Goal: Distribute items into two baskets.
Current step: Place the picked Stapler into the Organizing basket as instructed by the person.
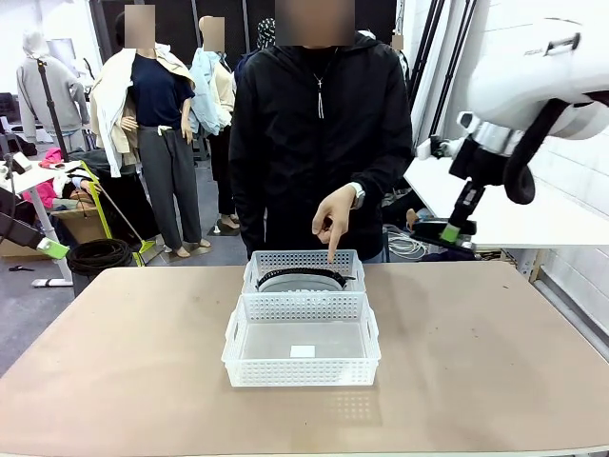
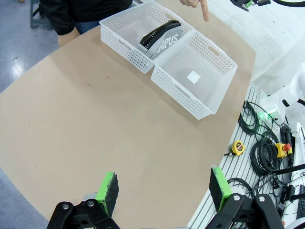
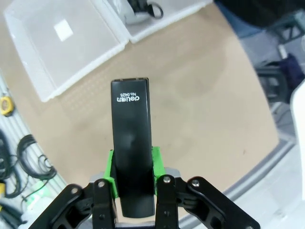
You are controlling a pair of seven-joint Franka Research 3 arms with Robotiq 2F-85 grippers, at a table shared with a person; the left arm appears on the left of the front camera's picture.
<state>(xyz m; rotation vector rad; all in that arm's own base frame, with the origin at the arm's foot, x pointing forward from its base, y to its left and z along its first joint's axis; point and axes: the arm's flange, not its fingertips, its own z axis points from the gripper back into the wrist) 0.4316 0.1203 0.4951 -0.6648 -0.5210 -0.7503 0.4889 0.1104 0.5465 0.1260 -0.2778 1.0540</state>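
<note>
Two white perforated baskets stand end to end mid-table. The far basket (image 1: pixel 303 259) (image 2: pixel 121 45) holds the grey fabric piece with "CAMPUS" lettering (image 2: pixel 164 40) (image 1: pixel 301 280). The near basket (image 1: pixel 303 369) (image 2: pixel 178 93) (image 3: pixel 43 52) holds just a white label. A person's hand (image 1: pixel 333 217) points a finger down at the far basket. My right gripper (image 3: pixel 132 167) (image 1: pixel 453 228) hangs high at the table's far right, shut on the black stapler (image 3: pixel 131 119). My left gripper (image 2: pixel 163 191) is open and holds nothing, high above the table's left part.
The person stands at the far edge behind the baskets. Bare tabletop (image 1: pixel 143 362) surrounds the baskets on all sides but the far one. Cables and a yellow tape measure (image 2: pixel 237 148) lie on a bench beyond the table's near edge.
</note>
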